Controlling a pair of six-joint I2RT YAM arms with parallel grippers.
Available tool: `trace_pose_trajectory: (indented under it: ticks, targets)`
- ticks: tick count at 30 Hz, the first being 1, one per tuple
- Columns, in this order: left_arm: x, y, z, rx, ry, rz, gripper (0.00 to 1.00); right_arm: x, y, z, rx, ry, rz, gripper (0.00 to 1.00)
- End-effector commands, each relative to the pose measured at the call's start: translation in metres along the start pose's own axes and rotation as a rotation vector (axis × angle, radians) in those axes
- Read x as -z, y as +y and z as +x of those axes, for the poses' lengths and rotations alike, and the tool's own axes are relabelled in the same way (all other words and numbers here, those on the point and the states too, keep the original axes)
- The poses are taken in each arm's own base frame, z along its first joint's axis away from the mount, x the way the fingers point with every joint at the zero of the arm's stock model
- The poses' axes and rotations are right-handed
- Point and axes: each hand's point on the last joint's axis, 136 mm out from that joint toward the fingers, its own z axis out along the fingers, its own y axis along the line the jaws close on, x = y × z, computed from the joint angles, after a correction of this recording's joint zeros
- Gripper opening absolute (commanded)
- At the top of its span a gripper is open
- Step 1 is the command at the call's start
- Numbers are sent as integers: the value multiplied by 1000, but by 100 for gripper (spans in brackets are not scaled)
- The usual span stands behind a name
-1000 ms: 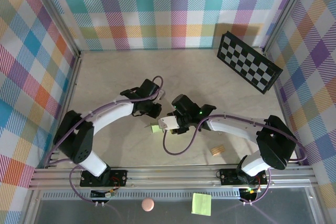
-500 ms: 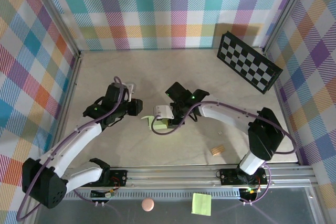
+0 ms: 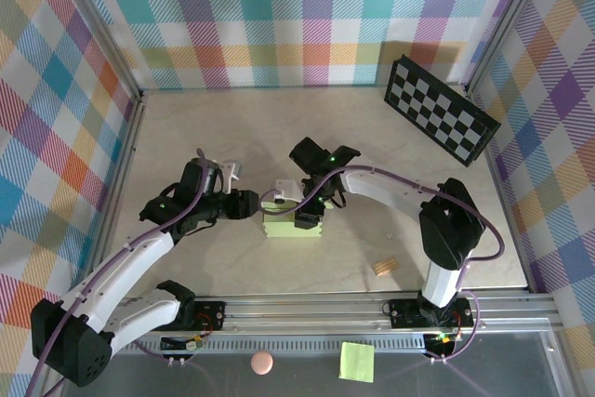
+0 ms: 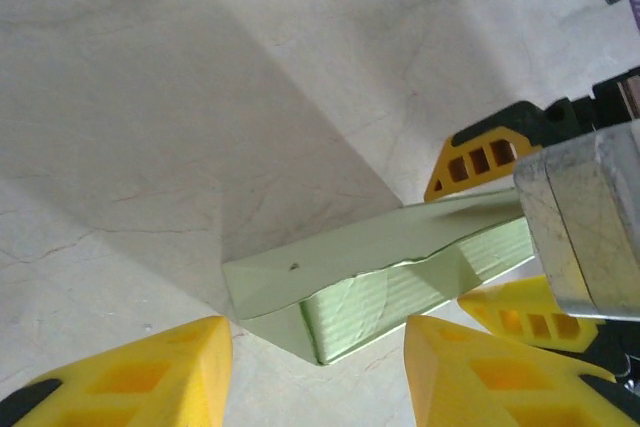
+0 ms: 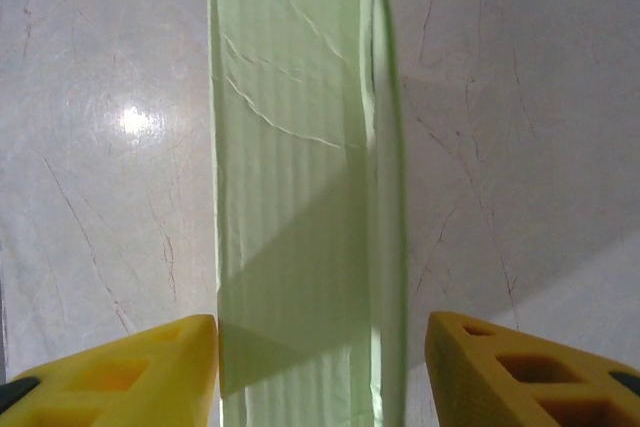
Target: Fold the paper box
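Right pincer (image 5: 320, 332), released, straddles the paper box (image 5: 300, 197), its long axis running straight ahead between the jaws, while the left pincer (image 4: 318, 332), also released, faces the opposite end.

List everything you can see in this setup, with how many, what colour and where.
paper box: one, pale lime green, partly folded, middle of the table
checkerboard: one, black and white, far right corner
wooden piece: one, tan, near right of the table
sticky note: one, bright green, on the ledge below the rail
round object: one, pink, same ledge, left of the note
table: one, beige marbled
walls: three, multicoloured plaid, around the table
left arm: one, white and black, yellow jaws apart at the box's left end
right arm: one, white and black, yellow jaws apart, straddling the box
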Motion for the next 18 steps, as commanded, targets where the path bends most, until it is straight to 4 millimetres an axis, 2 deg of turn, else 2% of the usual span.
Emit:
trace_pose_trajectory:
  ticks: [1, 9, 18]
  targets:
    - [-6, -4, 15, 7, 73, 47, 49, 23, 6, -9, -25, -67, -22, 58]
    - [-17, -5, 28, -5, 133, 78, 45, 44, 4, 6, -71, -104, 9, 59]
    - [-37, 1, 42, 17, 213, 61, 36, 49, -4, 35, -129, -86, 49, 50]
